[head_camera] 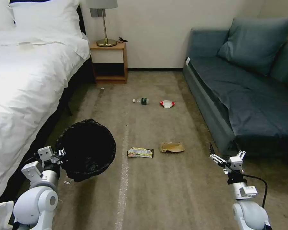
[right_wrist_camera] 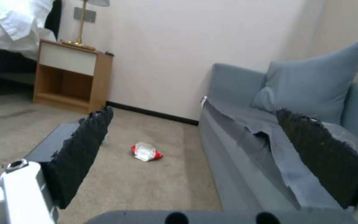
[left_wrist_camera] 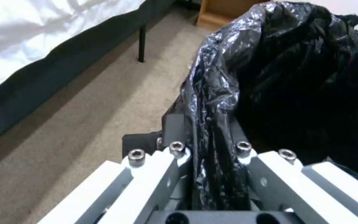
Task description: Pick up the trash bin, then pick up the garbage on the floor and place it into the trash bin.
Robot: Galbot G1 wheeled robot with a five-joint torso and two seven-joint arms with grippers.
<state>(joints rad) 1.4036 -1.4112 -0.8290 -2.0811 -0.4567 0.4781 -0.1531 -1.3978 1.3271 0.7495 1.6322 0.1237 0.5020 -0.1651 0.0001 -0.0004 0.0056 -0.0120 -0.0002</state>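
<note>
The trash bin [head_camera: 86,149] shows no white wall in the head view: the black liner [left_wrist_camera: 278,77] covers it, and its inside is too dark to read. In the left wrist view the picture's edges cut off the bin, and the liner's folds hide its rim between the left tool's fingers [left_wrist_camera: 175,124]. The label on the clear bottle [head_camera: 141,101] is too small to read. The lamp [head_camera: 104,22] is cut off at the top edge.

Bed [head_camera: 25,83] left, sofa [head_camera: 246,92] right, nightstand [head_camera: 109,62] betw. them at far wall. Bin [head_camera: 86,149] near-left beside bed. On floor [head_camera: 169,191]: bottle [head_camera: 141,101] left of wrapper [head_camera: 167,103], farther back; snack wrapper [head_camera: 140,152] left of paper [head_camera: 172,147], nearer.
</note>
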